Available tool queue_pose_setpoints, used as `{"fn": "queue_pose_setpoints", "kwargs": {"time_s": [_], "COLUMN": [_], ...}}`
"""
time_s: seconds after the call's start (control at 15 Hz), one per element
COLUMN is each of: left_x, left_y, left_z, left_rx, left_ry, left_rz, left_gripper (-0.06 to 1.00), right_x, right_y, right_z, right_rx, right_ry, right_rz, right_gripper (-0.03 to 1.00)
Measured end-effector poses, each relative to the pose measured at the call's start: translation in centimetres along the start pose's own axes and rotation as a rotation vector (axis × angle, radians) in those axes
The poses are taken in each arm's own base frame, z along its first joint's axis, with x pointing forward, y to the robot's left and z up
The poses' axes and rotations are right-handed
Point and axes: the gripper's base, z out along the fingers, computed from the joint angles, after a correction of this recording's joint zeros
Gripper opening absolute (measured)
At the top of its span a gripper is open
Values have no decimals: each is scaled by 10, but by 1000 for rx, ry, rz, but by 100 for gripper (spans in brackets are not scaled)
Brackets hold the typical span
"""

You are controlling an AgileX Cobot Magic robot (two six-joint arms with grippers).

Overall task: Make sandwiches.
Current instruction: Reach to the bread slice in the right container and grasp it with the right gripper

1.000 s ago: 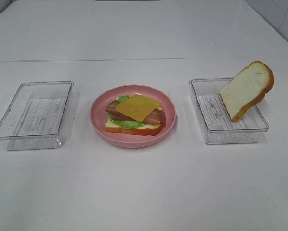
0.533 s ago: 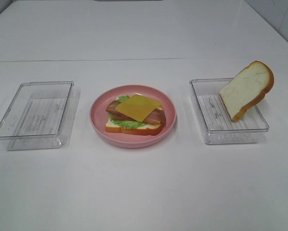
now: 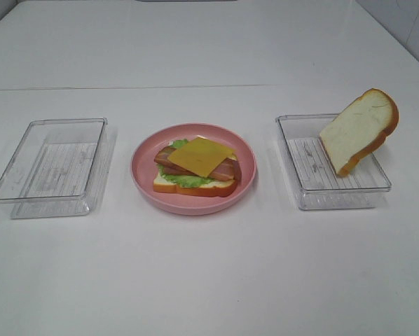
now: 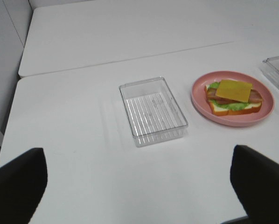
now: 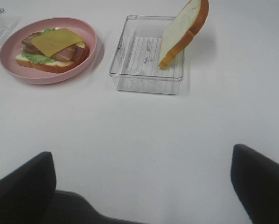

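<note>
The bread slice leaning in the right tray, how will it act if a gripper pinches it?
The bread slice stands tilted against the tray wall without sagging, so it is probably fairly stiff. Propped on one edge, it would likely tip over if nudged.

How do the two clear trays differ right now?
The left tray holds nothing; the right tray holds one bread slice. That slice stands tilted against the right tray's far rim, poking above it, while nothing rises above the left tray's rim. Shared: both are clear ribbed rectangular trays, flanking the pink plate with the open-faced sandwich.
</note>
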Motion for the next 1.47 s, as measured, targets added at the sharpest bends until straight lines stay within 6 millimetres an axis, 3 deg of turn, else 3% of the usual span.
{"fn": "queue_pose_setpoints", "kwargs": {"time_s": [0.2, 0.4, 0.67, 0.93, 1.33, 1.47], "left_x": [55, 76, 78, 77, 72, 72], "left_y": [-7, -17, -23, -24, -29, -29], "left_z": [28, 48, 51, 51, 55, 55], "left_rx": [60, 163, 233, 230, -76, -78], "left_ry": [75, 136, 113, 106, 82, 80], "left_rz": [-18, 27, 143, 153, 6, 6], "left_gripper": [99, 99, 99, 99, 99, 99], "right_x": [0, 0, 0, 0, 2, 2], "right_y": [0, 0, 0, 1, 4, 4], "right_z": [0, 0, 0, 0, -1, -1], "right_rx": [0, 0, 0, -8, -81, -83], "right_ry": [0, 1, 1, 0, 16, 21], "right_rz": [0, 0, 0, 3, -5, -13], "right_gripper": [98, 98, 98, 98, 98, 98]}}
